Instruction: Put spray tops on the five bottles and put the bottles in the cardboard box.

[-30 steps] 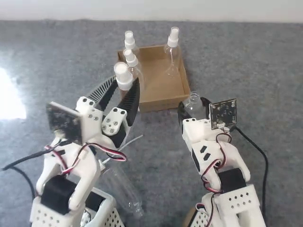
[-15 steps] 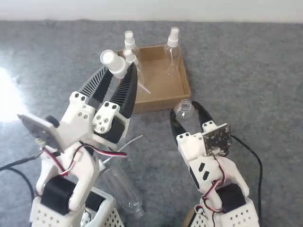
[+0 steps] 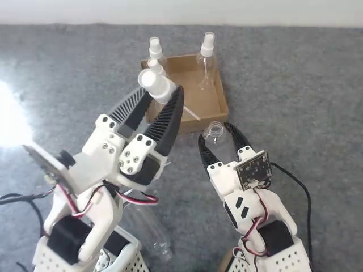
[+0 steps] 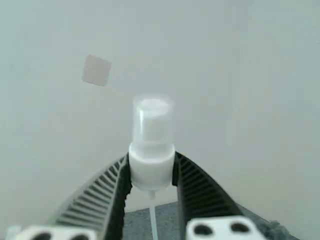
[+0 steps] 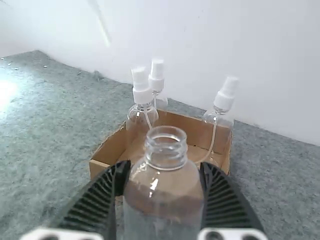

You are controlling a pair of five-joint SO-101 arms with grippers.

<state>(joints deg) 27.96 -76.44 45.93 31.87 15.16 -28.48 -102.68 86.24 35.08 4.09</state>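
Left claw [image 3: 163,97], upper middle of the high view, is clamped on one spray top [image 3: 156,84]. Beside it to the right, the right claw [image 3: 215,135] is clamped on one open bottle [image 3: 215,130], just in front of the cardboard box [image 3: 224,105]. Three capped bottles [image 3: 155,49] stand in the box. One bare bottle [image 3: 146,225] lies on the desk [image 3: 317,85] at the bottom. That makes five bottles.

In the left wrist view, the top is pinched at its white collar, with its thin tube [image 4: 152,220] hanging down. I think the tube bends easily.

In the right wrist view, the open bottle sits low in the middle. It looks light, thin and slippery, so I would hold its round body gently.
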